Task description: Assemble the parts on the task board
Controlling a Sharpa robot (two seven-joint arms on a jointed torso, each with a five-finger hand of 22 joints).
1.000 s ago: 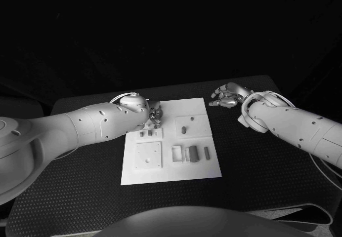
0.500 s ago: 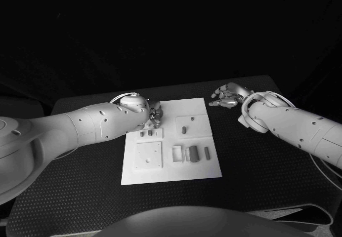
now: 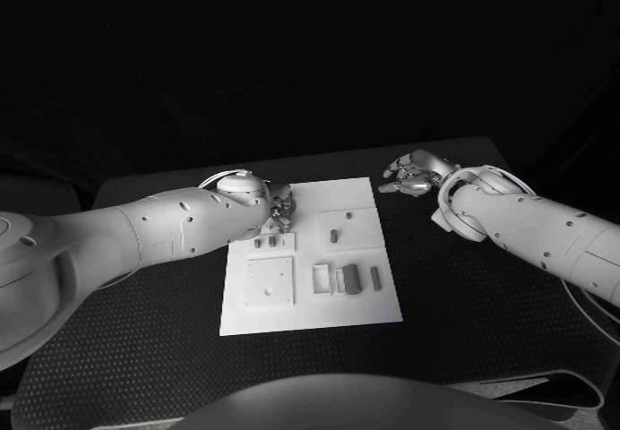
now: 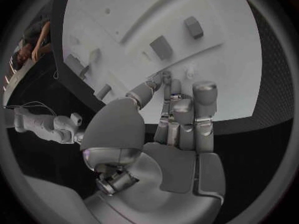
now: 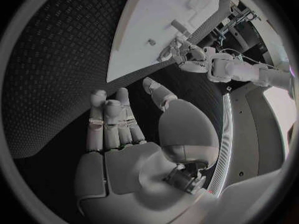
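Task board [image 3: 307, 260] lying mid-table, small parts [image 3: 347, 277] resting on it. Left hand [image 3: 277, 211] hovering over board's far-left corner, fingers [image 4: 176, 106] curled together; cannot tell whether pinching anything. Right hand [image 3: 411, 174] hanging off board's far-right corner over black table [image 3: 478, 313], fingers loosely spread, holding nothing.

Left robot hand [image 3: 278, 211] apparently touches the task board [image 3: 310, 309]; right robot hand [image 3: 411, 175] hovers beside it.
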